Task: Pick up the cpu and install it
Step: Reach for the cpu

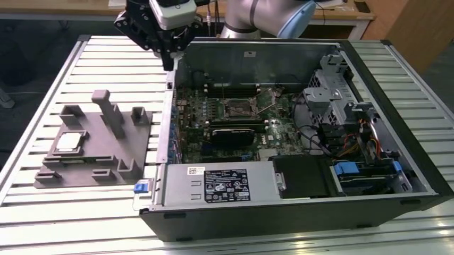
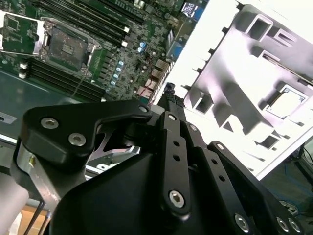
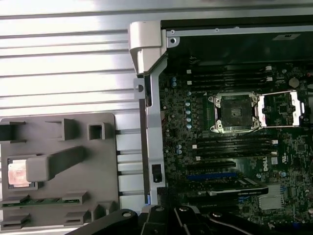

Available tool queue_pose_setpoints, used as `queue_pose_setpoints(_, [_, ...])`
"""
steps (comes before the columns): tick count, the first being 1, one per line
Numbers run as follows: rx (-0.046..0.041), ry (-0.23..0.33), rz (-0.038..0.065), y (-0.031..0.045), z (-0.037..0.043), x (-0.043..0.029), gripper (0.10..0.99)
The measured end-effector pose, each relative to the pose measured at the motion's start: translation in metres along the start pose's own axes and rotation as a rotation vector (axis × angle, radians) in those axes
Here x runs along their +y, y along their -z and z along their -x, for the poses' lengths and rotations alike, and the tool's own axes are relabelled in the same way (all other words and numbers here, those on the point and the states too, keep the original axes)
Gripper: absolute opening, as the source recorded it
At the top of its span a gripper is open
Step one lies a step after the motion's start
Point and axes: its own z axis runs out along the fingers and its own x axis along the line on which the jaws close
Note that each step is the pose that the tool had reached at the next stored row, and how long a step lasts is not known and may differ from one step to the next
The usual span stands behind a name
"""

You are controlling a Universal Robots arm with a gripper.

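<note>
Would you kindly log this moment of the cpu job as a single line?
cpu: lying in grey fixture | gripper: near case wall, apart from cpu | socket: open, empty

The DELL logo on the motherboard is legible. A black label (image 1: 227, 185) with white symbols sits on the grey power supply (image 1: 177, 187) inside the open computer case (image 1: 298, 218). A small white sticker (image 1: 195, 170) sits beside the label, its print too small to read.

silver cpu (image 1: 69, 142) lies flat, seated in the grey fixture (image 1: 92, 150).
</note>
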Motion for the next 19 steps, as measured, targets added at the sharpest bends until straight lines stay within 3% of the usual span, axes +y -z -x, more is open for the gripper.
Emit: queue_pose_setpoints(19, [0.0000, 0.000, 0.000, -0.0006, -0.0243, -0.0019, 0.106])
